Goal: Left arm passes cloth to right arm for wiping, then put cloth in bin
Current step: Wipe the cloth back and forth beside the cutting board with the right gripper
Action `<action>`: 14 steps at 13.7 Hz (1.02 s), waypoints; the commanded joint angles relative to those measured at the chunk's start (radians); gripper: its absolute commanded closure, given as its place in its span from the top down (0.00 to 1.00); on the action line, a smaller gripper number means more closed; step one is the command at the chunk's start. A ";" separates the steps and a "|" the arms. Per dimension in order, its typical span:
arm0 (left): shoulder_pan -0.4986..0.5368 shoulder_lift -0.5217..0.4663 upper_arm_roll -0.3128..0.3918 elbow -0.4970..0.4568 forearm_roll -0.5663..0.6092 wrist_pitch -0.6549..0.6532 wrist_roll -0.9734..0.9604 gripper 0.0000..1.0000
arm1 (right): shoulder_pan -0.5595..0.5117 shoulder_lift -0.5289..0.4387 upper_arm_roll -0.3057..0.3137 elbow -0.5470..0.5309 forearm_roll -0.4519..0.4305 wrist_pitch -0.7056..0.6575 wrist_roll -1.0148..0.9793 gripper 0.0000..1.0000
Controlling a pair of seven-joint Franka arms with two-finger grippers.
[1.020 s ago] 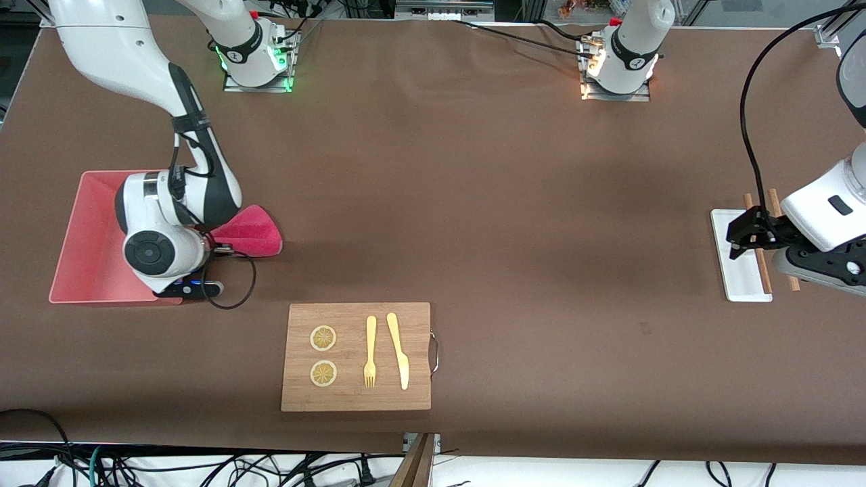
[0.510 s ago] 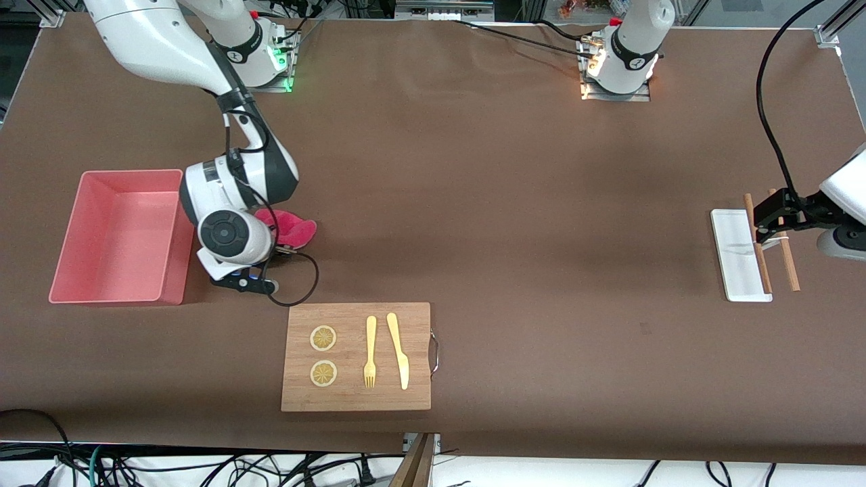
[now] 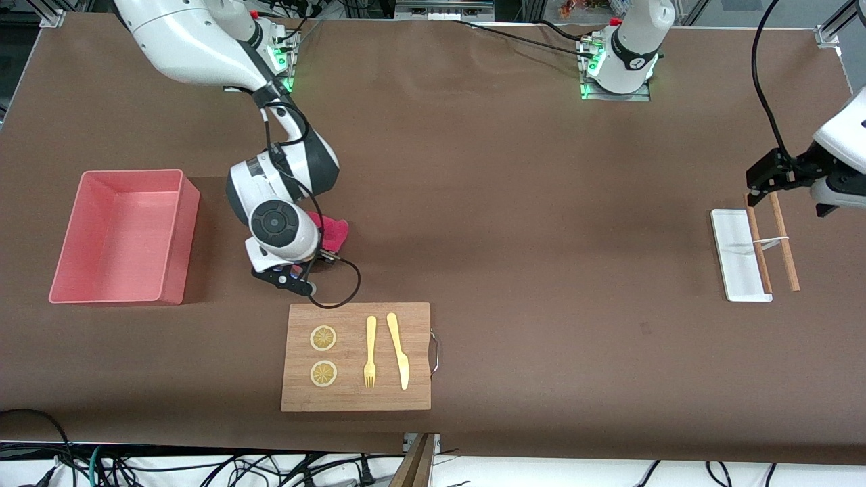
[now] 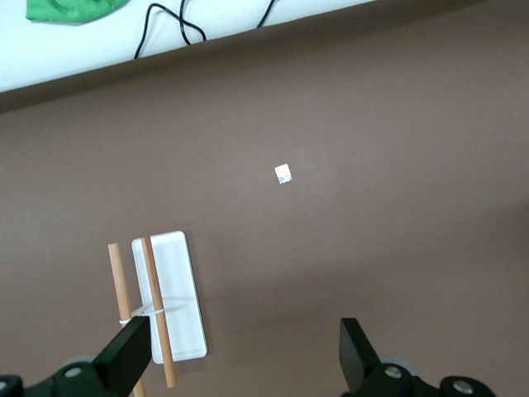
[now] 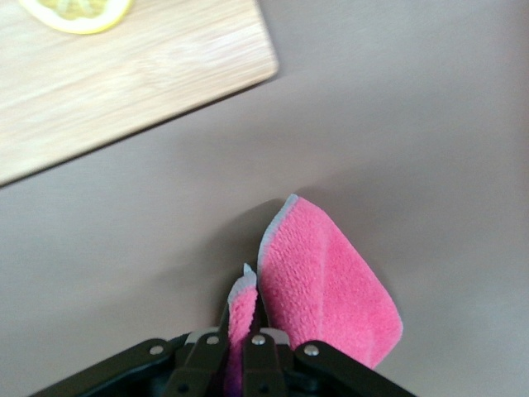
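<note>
From my remote station I see the right end effector [image 5: 240, 335] pressed together on the cloth [image 5: 326, 285], pinching one grey-edged corner while the rest hangs down over the brown worktop [image 3: 514, 203]. In the front view the cloth [image 3: 331, 232] shows as a pink patch beside the right arm's wrist, over the worktop between the bin [image 3: 122, 237] and the wooden board [image 3: 356, 356], farther from the front camera than the board. The bin stands toward the right arm's end of the worktop, nothing visible inside it. On the board lie two lemon slices [image 3: 323, 338], a fork [image 3: 370, 352] and a knife [image 3: 398, 350]. The left end effector [image 3: 761, 181] hangs spread, holding nothing, over the white tray [image 4: 175, 302] and the banded chopsticks [image 4: 157, 310] lying partly across it, at the left arm's end.
</note>
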 commanded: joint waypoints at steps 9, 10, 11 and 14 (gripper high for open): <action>0.044 -0.016 -0.023 0.022 -0.055 -0.186 -0.012 1.00 | 0.104 0.082 0.023 0.080 0.171 0.225 0.340 0.00; 0.044 -0.014 -0.025 0.024 -0.054 -0.184 -0.012 1.00 | 0.104 0.081 0.023 0.080 0.171 0.219 0.338 0.00; 0.044 -0.011 -0.026 0.024 -0.034 -0.178 -0.012 1.00 | 0.100 0.079 0.023 0.079 0.168 0.214 0.327 0.00; 0.038 -0.003 -0.028 0.031 0.003 -0.140 -0.014 1.00 | 0.080 0.076 0.008 0.075 0.155 0.086 0.173 0.00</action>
